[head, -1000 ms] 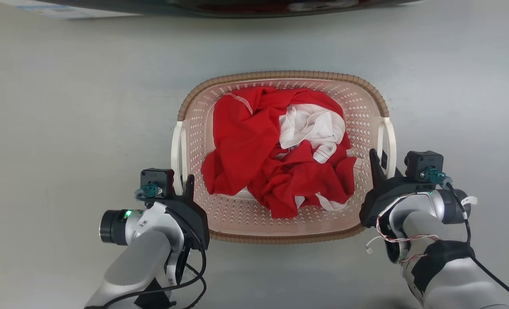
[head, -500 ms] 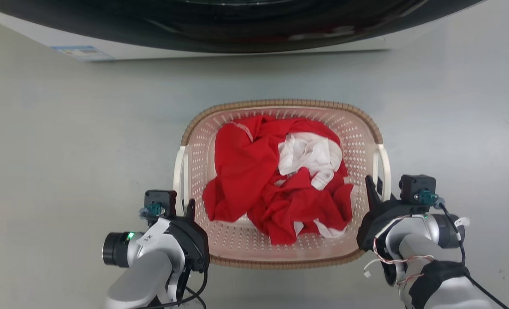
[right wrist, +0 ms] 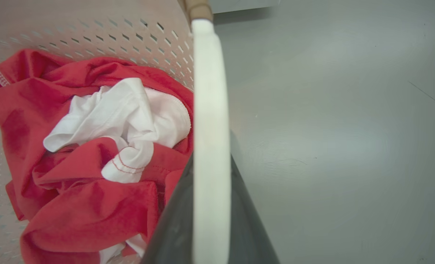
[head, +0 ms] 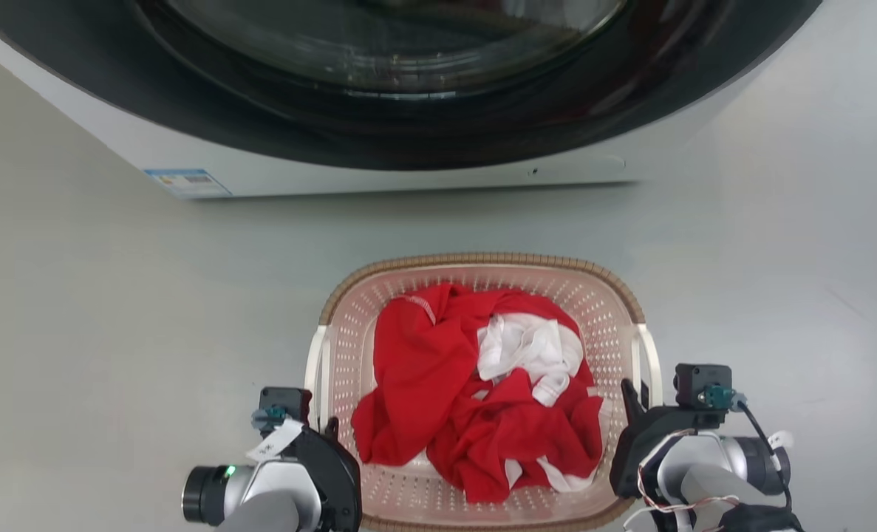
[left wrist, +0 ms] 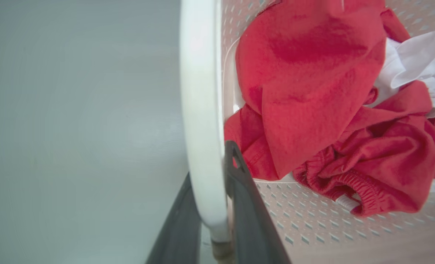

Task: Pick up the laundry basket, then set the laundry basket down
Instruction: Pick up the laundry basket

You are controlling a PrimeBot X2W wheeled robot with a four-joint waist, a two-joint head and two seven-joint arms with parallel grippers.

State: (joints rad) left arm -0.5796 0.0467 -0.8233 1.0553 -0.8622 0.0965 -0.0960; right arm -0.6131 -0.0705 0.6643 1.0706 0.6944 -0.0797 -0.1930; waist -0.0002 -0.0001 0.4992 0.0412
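Laundry basket (head: 482, 260) upright, long axis left-right, parallel to washing machine (head: 335, 181) front.

Left gripper (left wrist: 210, 161) around the laundry basket's (left wrist: 312, 229) white handle (left wrist: 201, 91); red clothes (left wrist: 305, 91) inside.

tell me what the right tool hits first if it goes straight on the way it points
Clamped along the laundry basket's white handle, the right tool would likely meet the floor below, beside the basket, first; the washing machine lies beyond the basket.
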